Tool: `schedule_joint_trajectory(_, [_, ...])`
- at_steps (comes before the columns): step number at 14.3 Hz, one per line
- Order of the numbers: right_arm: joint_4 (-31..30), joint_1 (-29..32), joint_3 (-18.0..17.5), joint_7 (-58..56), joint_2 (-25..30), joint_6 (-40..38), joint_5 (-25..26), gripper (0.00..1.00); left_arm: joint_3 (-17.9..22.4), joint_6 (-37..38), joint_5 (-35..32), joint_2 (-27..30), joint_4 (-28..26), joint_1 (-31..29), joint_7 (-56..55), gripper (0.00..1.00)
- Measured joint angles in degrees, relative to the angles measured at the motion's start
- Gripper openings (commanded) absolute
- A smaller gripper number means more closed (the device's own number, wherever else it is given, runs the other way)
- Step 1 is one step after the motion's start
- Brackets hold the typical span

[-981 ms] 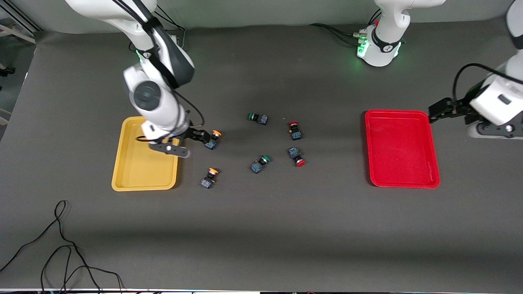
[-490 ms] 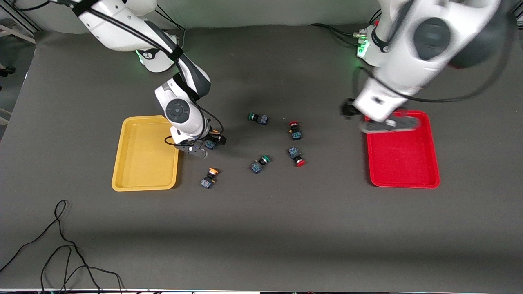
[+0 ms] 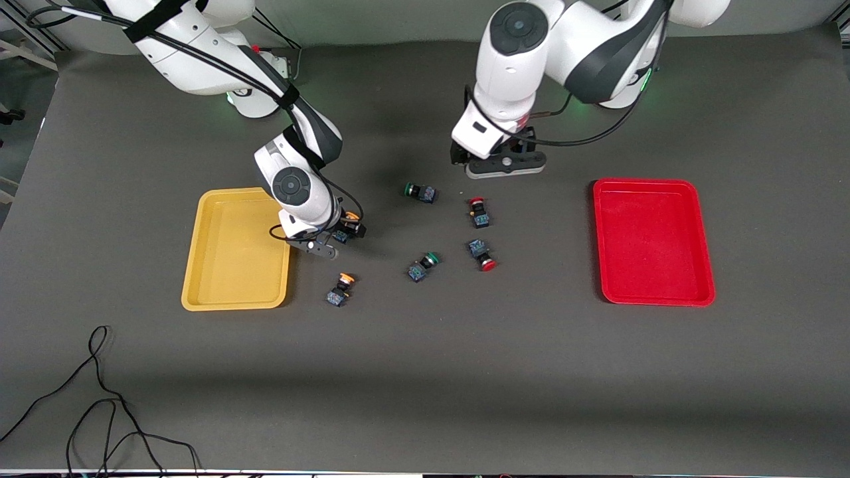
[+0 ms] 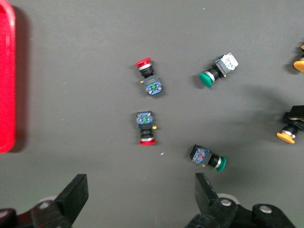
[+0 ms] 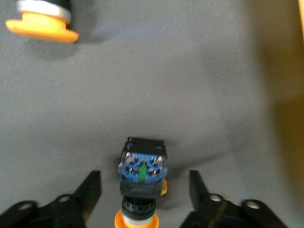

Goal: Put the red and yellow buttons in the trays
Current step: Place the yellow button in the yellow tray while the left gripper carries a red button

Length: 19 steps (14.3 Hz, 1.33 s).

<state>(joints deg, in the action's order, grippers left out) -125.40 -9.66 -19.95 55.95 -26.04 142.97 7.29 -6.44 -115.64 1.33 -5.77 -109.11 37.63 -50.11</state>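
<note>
Lying flat, yellow button (image 5: 142, 183) between jaws.

Six buttons (image 3: 451, 231) lie on the table (image 3: 425, 372) between two trays (image 3: 236, 249), both holding nothing.

Six push-button switches with black-and-blue bodies, all lying on their sides on the table between the trays: one yellow-capped button (image 3: 346, 226) just beside the yellow tray (image 3: 236, 249), a second yellow-capped button (image 3: 339, 290) nearer the front camera, two red-capped and two green-capped buttons (image 3: 479, 212) (image 3: 483, 255) mid-table. Yellow tray at the right arm's end, red tray (image 3: 653, 240) at the left arm's end; both shallow, rimmed, holding nothing.
</note>
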Motion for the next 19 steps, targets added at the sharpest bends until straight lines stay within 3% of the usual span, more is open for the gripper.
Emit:
schedule_joint_trajectory(1, [0.0, 0.0, 0.4, 0.0, -0.2, 0.4, 0.2, 0.23, 0.1, -4.4, -0.5, -0.5, -2.7, 0.2, -1.2, 1.00])
schedule_joint_trajectory(3, [0.0, 0.1, 0.8, 0.0, -0.6, 1.2, 0.3, 0.13, 0.2, -13.1, -3.2, -2.8, -7.9, 0.9, -5.2, 1.00])
schedule_joint_trajectory(7, [0.8, 0.5, 0.9, 0.1, 0.7, 0.1, 0.3, 0.13, 0.3, -25.3, -10.9, -13.5, -10.6, 1.9, -15.3, 1.00])
schedule_joint_trajectory(10, [4.2, 2.0, 1.8, -2.3, 8.4, -13.3, 0.5, 0.13, 1.0, -30.3, -12.1, -20.1, -10.4, 1.9, -16.4, 1.00])
schedule_joint_trajectory(11, [4.6, 2.4, 3.7, -5.3, 11.9, -16.6, 0.3, 0.13, 1.2, -30.8, -12.1, -21.3, -10.3, 1.9, -16.4, 0.99])
schedule_joint_trajectory(12, [4.4, 2.7, 6.5, -9.6, 15.0, -18.7, -0.2, 0.13, 1.4, -31.0, -12.1, -21.9, -10.3, 1.9, -16.4, 0.92])
schedule_joint_trajectory(13, [3.6, 2.9, 10.0, -14.5, 17.3, -19.7, -1.0, 0.14, 1.5, -31.1, -12.1, -22.2, -10.3, 1.8, -16.4, 0.72])
schedule_joint_trajectory(14, [2.1, 3.0, 14.2, -19.7, 18.7, -19.7, -2.8, 0.14, 1.7, -31.1, -12.1, -22.3, -10.3, 1.8, -16.4, 0.43])
schedule_joint_trajectory(16, [-1.6, 3.9, 20.9, -28.8, 18.8, -17.9, -7.0, 0.14, 1.7, -31.1, -12.2, -22.3, -10.3, 1.8, -16.4, 0.10])
schedule_joint_trajectory(17, [-3.5, 4.2, 22.8, -31.1, 18.0, -16.0, -7.7, 0.16, 1.7, -31.1, -12.2, -22.3, -10.3, 1.8, -16.4, 0.01])
schedule_joint_trajectory(18, [-5.4, 4.4, 23.9, -32.0, 16.9, -13.7, -8.0, 0.22, 1.7, -31.0, -12.2, -22.3, -10.3, 1.8, -16.4, 0.00])
schedule_joint_trajectory(19, [-6.8, 4.3, 24.4, -32.2, 15.6, -11.7, -8.2, 0.37, 1.7, -31.0, -12.2, -22.3, -10.2, 1.8, -16.4, 0.00])
